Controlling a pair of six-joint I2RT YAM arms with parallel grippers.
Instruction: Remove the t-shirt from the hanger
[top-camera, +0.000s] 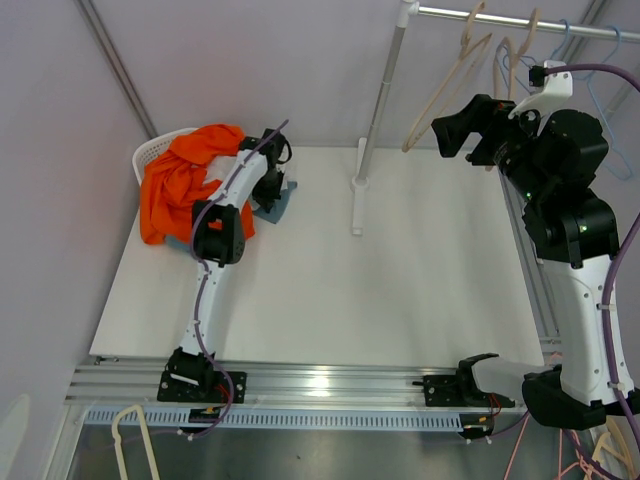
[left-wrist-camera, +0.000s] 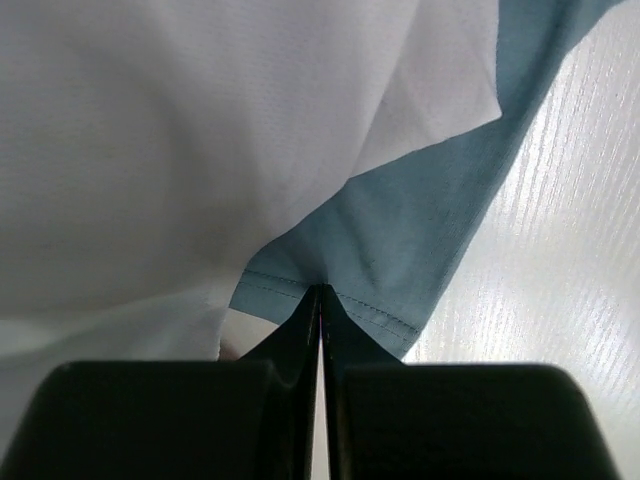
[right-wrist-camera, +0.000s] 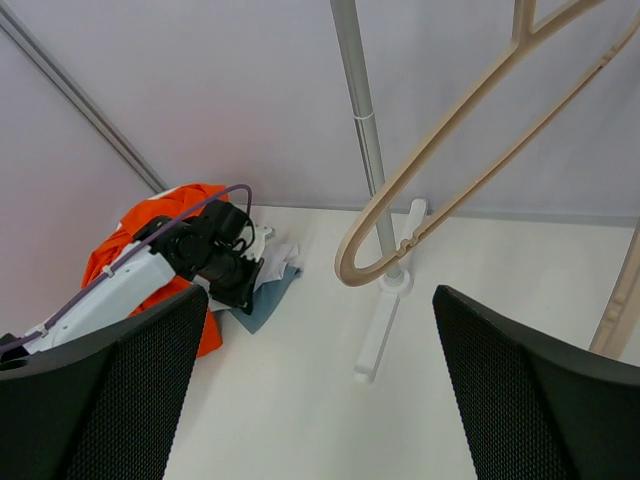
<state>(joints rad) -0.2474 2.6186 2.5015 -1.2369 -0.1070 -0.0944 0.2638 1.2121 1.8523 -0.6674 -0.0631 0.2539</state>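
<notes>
At the far left corner, top view: the left gripper (top-camera: 272, 172) reaches down beside a white basket (top-camera: 150, 155) heaped with an orange garment (top-camera: 185, 180). The light-blue t-shirt (top-camera: 281, 205) lies crumpled on the worktop under the gripper.
Far right edge, top view: the right gripper (top-camera: 455, 130) hangs raised beside a bare beige hanger (top-camera: 440, 85) on the rack rail (top-camera: 520, 22). No hanger in sight carries cloth.
Left wrist view: the jaws are pressed to a slit, pinching the t-shirt's stitched hem; white cloth (left-wrist-camera: 200, 130) lies over and behind it.
Right wrist view: the fingers (right-wrist-camera: 540, 400) stand spread wide with nothing between them. The bare hanger and the rack pole (right-wrist-camera: 360, 110) are ahead.
Step in hand: by the look of it the t-shirt is already off its hanger and already lies near the basket.
Next move: the left jaws would need to part and lift away without dragging the hem.
Surface: a smooth white worktop (top-camera: 400, 300) with a faint grain.
Room: pale walls close behind the far edge.
</notes>
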